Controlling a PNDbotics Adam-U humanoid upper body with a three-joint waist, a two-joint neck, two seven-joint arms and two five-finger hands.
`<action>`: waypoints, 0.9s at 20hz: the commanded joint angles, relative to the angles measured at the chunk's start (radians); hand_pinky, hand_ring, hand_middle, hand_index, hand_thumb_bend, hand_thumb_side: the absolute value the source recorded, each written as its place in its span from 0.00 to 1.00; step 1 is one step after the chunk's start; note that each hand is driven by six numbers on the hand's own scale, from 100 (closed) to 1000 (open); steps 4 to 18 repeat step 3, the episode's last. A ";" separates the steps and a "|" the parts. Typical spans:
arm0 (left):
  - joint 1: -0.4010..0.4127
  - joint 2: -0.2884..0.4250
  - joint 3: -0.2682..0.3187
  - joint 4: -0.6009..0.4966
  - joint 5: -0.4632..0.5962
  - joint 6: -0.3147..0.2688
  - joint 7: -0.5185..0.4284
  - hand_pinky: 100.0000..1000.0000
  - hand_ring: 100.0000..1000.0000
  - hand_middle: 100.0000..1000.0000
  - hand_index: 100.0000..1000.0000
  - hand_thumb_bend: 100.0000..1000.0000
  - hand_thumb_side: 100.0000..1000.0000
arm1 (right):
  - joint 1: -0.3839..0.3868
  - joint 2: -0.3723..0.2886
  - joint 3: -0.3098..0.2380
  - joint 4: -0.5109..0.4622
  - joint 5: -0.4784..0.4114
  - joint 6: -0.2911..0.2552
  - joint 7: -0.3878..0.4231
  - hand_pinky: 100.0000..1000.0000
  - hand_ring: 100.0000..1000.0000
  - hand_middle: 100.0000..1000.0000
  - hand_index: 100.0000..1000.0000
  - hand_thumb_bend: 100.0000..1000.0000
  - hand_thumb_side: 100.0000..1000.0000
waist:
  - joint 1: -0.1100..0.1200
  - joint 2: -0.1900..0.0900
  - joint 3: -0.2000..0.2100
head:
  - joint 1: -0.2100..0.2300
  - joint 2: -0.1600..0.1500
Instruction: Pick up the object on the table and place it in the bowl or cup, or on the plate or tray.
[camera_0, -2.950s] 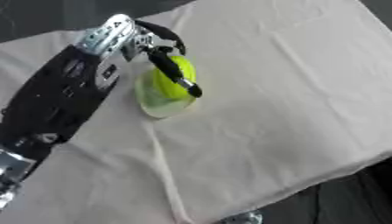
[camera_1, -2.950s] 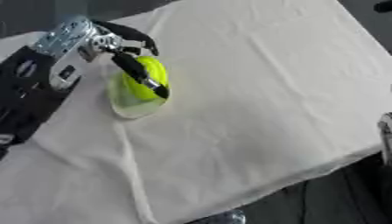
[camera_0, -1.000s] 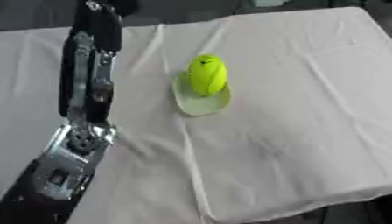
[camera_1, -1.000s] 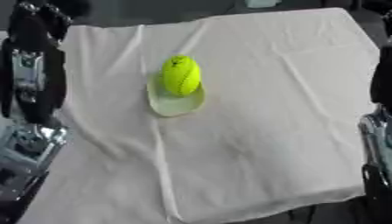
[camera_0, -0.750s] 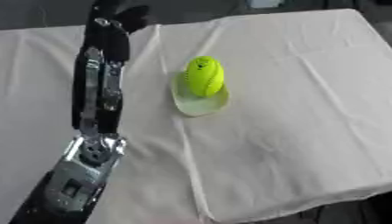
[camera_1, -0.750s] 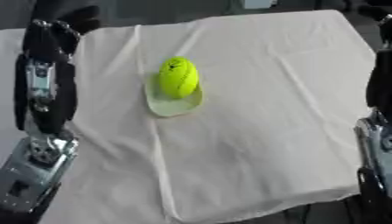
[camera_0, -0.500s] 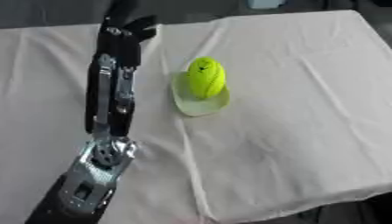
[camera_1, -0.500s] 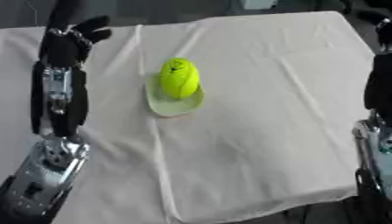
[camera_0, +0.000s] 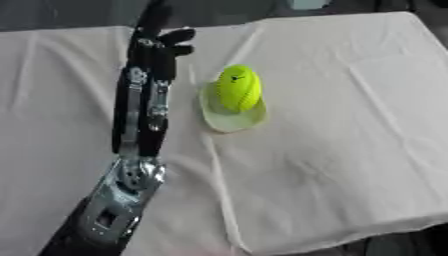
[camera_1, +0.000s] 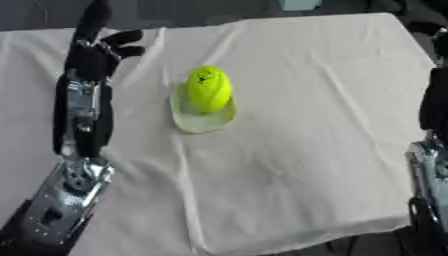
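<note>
Left eye view: a yellow-green ball (camera_0: 238, 88) sits just above the frame's centre, resting in a small pale dish (camera_0: 229, 119) on the cloth-covered surface (camera_0: 350, 125). The left arm rises from the lower left corner to the upper left, where the left hand (camera_0: 157, 42) points away with relaxed fingers, holding nothing, beside the ball and apart from it.

Right eye view: ball and dish lie left of centre in the upper half. The left hand shows in the upper left. Part of the right arm (camera_1: 430, 145) runs along the right edge; whether its hand is open or closed cannot be told.
</note>
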 joint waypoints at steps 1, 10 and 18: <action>-0.006 -0.002 -0.005 -0.009 -0.007 -0.002 -0.005 0.68 0.73 0.96 0.92 0.05 1.00 | -0.006 -0.009 -0.004 -0.010 0.003 0.002 0.004 0.66 0.80 0.79 0.98 0.00 1.00 | 0.000 -0.010 -0.002 | 0.008 -0.003; -0.005 -0.001 -0.004 -0.011 -0.008 -0.002 -0.005 0.70 0.74 0.96 0.92 0.06 1.00 | -0.006 -0.009 -0.004 -0.009 0.002 0.001 0.006 0.66 0.80 0.79 0.98 0.00 1.00 | 0.001 -0.011 -0.002 | 0.007 -0.003; -0.005 -0.001 -0.004 -0.011 -0.008 -0.002 -0.005 0.70 0.74 0.96 0.92 0.06 1.00 | -0.006 -0.009 -0.004 -0.009 0.002 0.001 0.006 0.66 0.80 0.79 0.98 0.00 1.00 | 0.001 -0.011 -0.002 | 0.007 -0.003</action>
